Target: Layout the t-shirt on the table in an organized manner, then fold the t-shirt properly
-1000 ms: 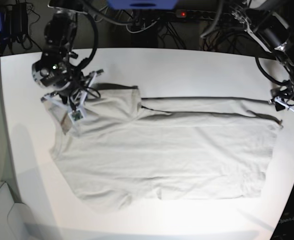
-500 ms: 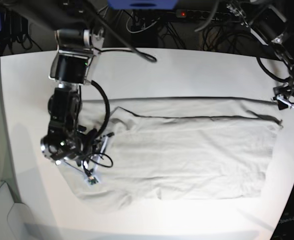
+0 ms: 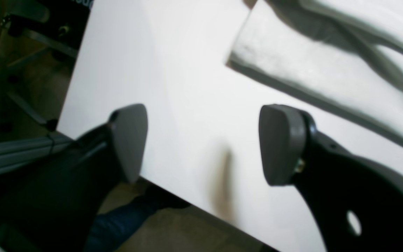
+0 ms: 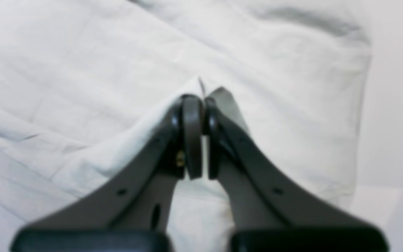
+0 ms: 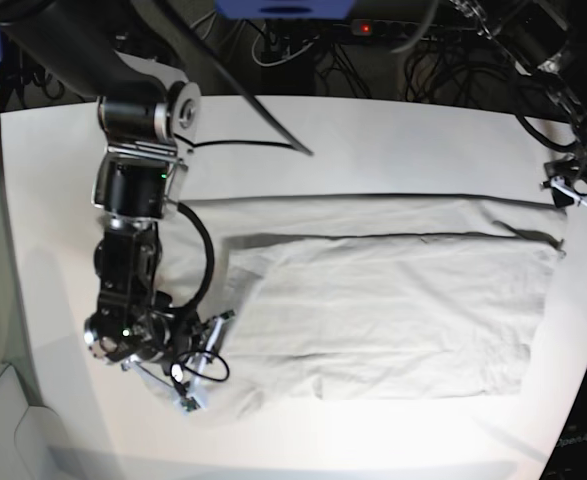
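Observation:
The light grey-beige t-shirt (image 5: pixel 393 310) lies lengthwise across the white table (image 5: pixel 373 140), its back edge folded toward the front. My right gripper (image 5: pixel 205 358) is low over the shirt's front left part. In the right wrist view it (image 4: pixel 198 101) is shut on a pinched ridge of the t-shirt (image 4: pixel 82 70). My left gripper (image 5: pixel 578 203) hangs at the table's right edge, beside the shirt's far right corner. It (image 3: pixel 205 143) stands open over bare table (image 3: pixel 187 87) with nothing between its fingers, and the t-shirt corner (image 3: pixel 310 70) lies just beyond.
Cables and a power strip (image 5: pixel 363 30) run behind the table's back edge. The right arm's upper links (image 5: pixel 138 160) stand over the table's left part. In the left wrist view the table's edge (image 3: pixel 187 206) falls away to the floor below the fingers.
My right gripper has swept from the back left down to the front left, dragging the shirt's left back part over the body. The left gripper has barely moved.

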Motion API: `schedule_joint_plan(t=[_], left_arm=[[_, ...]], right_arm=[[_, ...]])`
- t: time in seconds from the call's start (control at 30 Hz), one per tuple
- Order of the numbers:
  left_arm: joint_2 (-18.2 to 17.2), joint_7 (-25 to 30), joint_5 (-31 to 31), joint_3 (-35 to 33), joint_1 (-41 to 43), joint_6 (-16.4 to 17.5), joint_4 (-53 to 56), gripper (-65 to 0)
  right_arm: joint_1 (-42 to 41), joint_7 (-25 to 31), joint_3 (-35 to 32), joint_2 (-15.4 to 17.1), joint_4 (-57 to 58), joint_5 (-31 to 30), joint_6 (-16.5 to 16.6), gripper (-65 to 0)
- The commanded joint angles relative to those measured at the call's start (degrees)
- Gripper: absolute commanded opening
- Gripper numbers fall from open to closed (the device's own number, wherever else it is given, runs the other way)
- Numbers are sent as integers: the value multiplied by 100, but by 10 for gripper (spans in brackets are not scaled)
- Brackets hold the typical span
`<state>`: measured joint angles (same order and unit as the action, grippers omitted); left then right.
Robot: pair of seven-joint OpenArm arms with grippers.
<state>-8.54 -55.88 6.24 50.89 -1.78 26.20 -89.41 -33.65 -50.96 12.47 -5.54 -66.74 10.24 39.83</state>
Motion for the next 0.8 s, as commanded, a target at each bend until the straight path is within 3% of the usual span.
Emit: schedule_joint_plan(t=[0.0, 0.23, 0.3, 0.57, 0.63, 0.77], left_arm=[[-100, 98, -22, 5, -81, 13, -128, -168], [-100, 98, -22, 5, -81, 13, -128, -167], [-100, 98, -22, 14, -81, 13, -128, -152], [-127, 159, -180, 357, -134, 31, -101, -1], [-153, 159, -567, 357, -108, 31, -57, 0], [-250, 168, -1156, 339, -90, 31, -4, 0]], right_arm=[[-200, 133, -12, 31, -82, -61, 17, -650], [-94, 133, -12, 180, -82, -79, 17, -632], [-24, 133, -12, 189, -82, -79, 17, -573], [336, 81, -3, 268, -337, -79, 17, -234], [600, 81, -3, 268, -715, -79, 17, -197], [1189, 81, -3, 268, -1603, -79, 17, -188]])
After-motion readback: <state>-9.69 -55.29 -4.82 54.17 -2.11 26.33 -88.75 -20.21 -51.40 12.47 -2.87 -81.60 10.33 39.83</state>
